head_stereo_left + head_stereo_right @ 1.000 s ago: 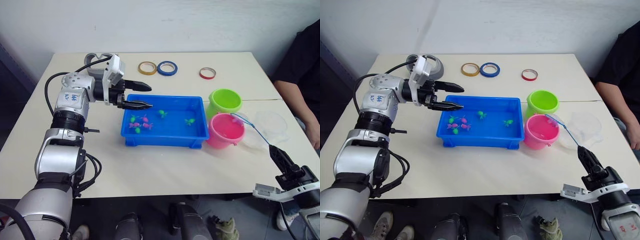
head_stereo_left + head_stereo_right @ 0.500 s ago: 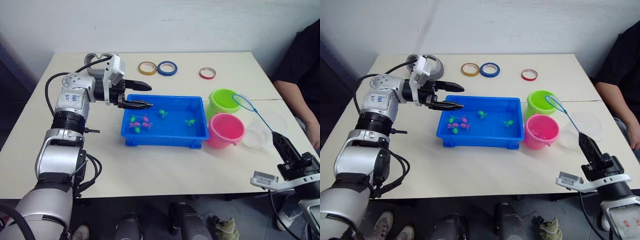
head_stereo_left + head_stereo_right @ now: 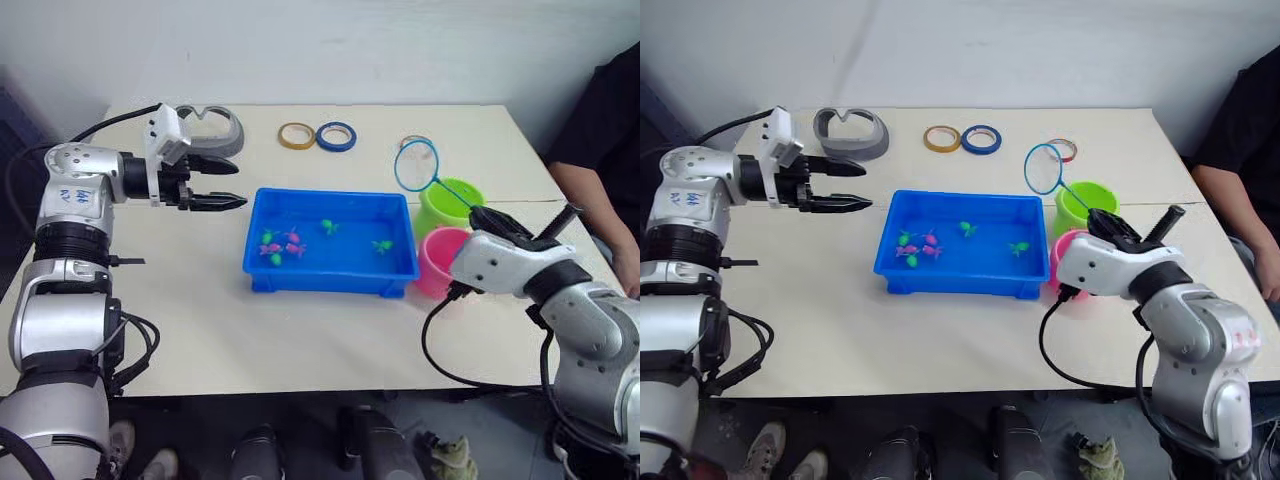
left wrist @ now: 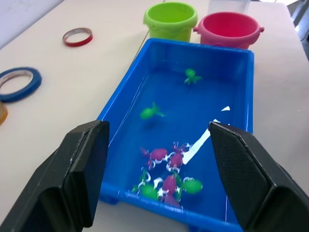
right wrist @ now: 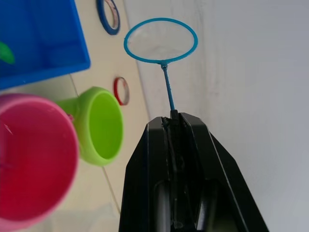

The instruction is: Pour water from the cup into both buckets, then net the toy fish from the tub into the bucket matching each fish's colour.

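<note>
The blue tub lies mid-table with several green and pink toy fish in its water. To its right stand the lime green bucket and the pink bucket. My right gripper is shut on the handle of a small blue net, whose empty hoop is raised above the tub's far right corner. My left gripper is open and empty, just left of the tub. An edge of the clear cup shows beyond the pink bucket.
Yellow, blue and red tape rolls lie along the far side of the table. A grey curved object sits at the far left. A person in black sits at the right edge.
My right arm has swung in from the table's front right, lifting the net up and left past the buckets. My left gripper has pulled back left, away from the tub's corner.
</note>
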Robot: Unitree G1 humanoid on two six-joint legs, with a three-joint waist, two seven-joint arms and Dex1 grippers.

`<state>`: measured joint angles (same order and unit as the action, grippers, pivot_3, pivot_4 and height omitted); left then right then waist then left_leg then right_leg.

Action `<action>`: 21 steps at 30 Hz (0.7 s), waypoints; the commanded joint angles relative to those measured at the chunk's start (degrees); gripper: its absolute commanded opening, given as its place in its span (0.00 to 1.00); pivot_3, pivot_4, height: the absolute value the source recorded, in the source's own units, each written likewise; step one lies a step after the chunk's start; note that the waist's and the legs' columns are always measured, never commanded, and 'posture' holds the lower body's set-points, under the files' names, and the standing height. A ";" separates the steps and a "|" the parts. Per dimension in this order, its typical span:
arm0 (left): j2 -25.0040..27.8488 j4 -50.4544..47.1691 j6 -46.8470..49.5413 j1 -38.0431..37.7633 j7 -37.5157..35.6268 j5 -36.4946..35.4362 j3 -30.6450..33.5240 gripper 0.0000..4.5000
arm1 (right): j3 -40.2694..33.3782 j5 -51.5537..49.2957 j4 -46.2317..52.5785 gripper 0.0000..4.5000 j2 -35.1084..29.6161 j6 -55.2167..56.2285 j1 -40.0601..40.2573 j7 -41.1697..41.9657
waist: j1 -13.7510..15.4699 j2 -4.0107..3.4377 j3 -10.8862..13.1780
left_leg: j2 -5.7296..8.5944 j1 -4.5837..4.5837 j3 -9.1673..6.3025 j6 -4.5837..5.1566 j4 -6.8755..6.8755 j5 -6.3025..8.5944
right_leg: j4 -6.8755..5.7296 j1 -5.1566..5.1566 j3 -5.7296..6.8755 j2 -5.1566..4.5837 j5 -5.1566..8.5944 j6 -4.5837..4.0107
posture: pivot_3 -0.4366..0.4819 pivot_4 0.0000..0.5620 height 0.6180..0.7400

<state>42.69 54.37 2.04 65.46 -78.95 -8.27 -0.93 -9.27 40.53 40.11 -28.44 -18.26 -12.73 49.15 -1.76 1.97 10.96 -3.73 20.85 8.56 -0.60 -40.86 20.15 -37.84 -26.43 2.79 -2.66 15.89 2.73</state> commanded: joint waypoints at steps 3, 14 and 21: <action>5.17 -6.20 2.26 -5.22 -0.99 -0.68 2.10 0.80 | 3.11 -10.37 -2.55 0.00 1.87 -15.79 -7.85 8.80 | -0.08 -0.01 0.00 | -0.01 0.11 0.03 0.02 -0.01 0.01 | -0.01 -0.13 -0.03 -0.03 0.00 0.00 | 0.48 0.27 0.89; 6.97 -18.83 8.55 -14.20 1.28 -4.50 5.88 0.80 | 11.48 -19.45 -6.38 0.00 -0.80 -23.30 -14.34 14.01 | 0.21 -0.01 0.00 | -0.03 0.30 -0.01 0.00 -0.06 0.03 | 0.00 -0.17 0.18 -0.08 0.02 -0.04 | 0.48 0.27 0.89; 7.74 -25.80 12.28 -18.60 2.54 -6.63 7.62 0.80 | 16.95 -19.89 -7.69 0.00 -3.65 -19.16 -14.23 11.25 | 0.13 0.00 0.00 | -0.03 0.30 0.02 0.00 -0.06 0.03 | -0.02 -0.19 0.17 -0.10 0.02 -0.04 | 0.48 0.27 0.89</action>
<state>48.64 33.96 12.26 48.71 -77.29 -12.62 3.90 4.98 20.86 31.83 -30.29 -40.93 -26.31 62.87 -1.63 1.96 10.95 -3.77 21.15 8.59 -0.60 -40.93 20.18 -37.85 -26.62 2.95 -2.75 15.91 2.70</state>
